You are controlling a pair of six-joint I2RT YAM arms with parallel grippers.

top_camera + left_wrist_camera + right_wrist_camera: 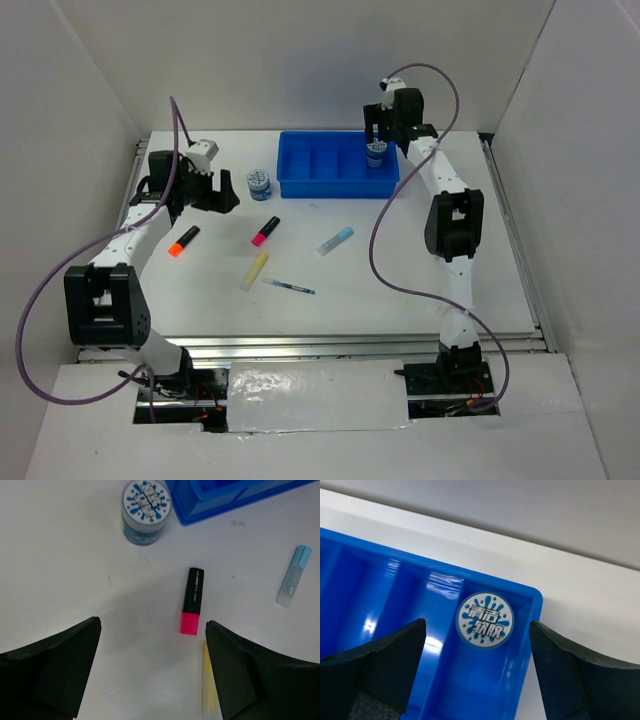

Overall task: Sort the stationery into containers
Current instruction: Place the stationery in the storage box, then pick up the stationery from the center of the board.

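Hovering over the tray (380, 605), right tool (477, 630) gapes above a jar (485, 619).

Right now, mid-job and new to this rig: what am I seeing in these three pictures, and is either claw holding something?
Two robot arms are bolted at the near edge of a white table. The wide picture looks down from above and behind them. The other two come from a camera on each wrist, so the black shapes at the bottom are that arm's own fingers.

The left gripper is open and empty, and its camera sees the pink marker ahead. The right gripper is open above the blue tray. A jar with a patterned lid sits in the tray's right end compartment, untouched by the fingers.

Loose on the table are a second jar, an orange marker, a yellow marker, a light blue marker and a thin pen.
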